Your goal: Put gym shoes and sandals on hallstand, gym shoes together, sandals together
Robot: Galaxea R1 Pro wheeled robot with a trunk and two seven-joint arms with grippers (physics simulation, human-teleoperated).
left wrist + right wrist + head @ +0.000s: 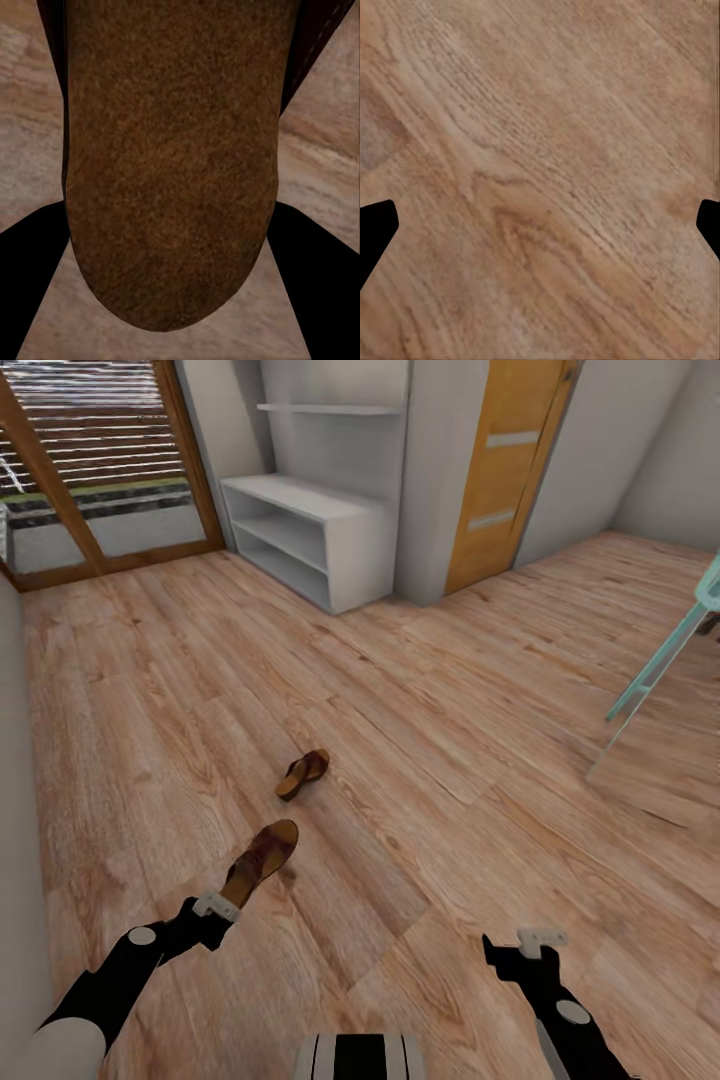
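One brown sandal lies on the wood-grain corridor floor (pixel 420 690), and another is held up off it in my left gripper. The nearer sandal (pixel 262 857) has its heel end between the fingers of my left gripper (pixel 222 907). In the left wrist view its tan footbed (pixel 172 150) sits pressed between both black fingers (pixel 30 285), and the gripper is shut on it. The other sandal (pixel 302 773) rests on its side a little farther out. My right gripper (pixel 525 942) hovers open over bare floor (pixel 540 180). The pale grey hallstand (pixel 300 525) stands against the far wall. The gym shoes are out of view.
An orange door (pixel 500 470) stands right of the hallstand, past a grey wall corner. A wood-framed glass door (pixel 90 470) is at the far left. A teal chair leg (pixel 655 665) slants in at the right. A pale wall (pixel 15 810) runs along my left.
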